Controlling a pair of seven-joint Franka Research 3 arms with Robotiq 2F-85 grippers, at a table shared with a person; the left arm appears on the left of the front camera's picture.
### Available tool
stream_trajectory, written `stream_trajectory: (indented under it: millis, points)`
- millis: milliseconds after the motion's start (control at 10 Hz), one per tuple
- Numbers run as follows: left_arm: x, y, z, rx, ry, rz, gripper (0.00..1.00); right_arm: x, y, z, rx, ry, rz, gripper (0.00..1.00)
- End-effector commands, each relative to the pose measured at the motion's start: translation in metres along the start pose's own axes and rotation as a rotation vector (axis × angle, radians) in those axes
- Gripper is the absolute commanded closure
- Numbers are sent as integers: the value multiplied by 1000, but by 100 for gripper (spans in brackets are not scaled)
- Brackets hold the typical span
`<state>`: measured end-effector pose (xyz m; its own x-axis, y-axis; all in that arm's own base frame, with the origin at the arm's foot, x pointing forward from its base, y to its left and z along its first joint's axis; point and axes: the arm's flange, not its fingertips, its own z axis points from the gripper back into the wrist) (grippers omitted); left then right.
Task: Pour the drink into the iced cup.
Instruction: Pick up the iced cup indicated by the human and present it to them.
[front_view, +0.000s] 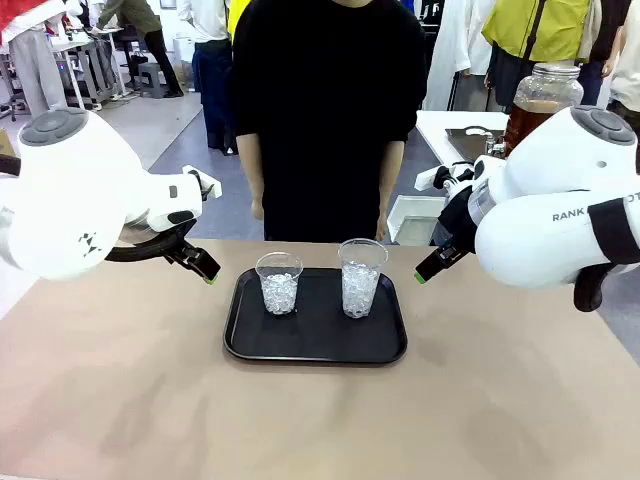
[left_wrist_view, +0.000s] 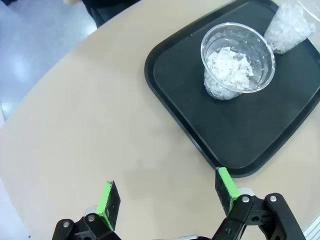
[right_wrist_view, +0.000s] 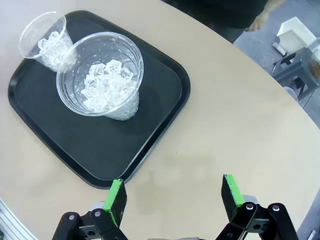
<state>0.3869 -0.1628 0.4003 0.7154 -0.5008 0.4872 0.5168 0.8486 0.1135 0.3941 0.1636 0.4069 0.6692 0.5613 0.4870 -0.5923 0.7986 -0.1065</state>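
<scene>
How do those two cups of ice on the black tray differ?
Height: the shorter cup has its rim clearly below that of the taller cup.
Place: in the front view the shorter cup stands on the left half of the tray, the taller cup on its right half.
Shared: both are clear, upright, partly filled with ice, hold no drink yet, and stand apart from each other.

white arms (front_view: 80, 200), grey joint caps (front_view: 55, 125), black left pincer (left_wrist_view: 165, 187), black right pincer (right_wrist_view: 173, 190), green pads (left_wrist_view: 107, 200), black lettering (front_view: 575, 213)
</scene>
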Motion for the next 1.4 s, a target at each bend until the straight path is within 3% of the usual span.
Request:
stream_trajectory:
  millis: [0,900,1300]
  points:
    - [1,2,1,7,-7,-9,0,0,-2,0,2,-2,-5,0]
    - [0,0,0,0,0,0,0,0,0,0,0,0,0,0]
    - [24,12,49,-108,-89,34,0,25,-36,50,166,-93,-121,0]
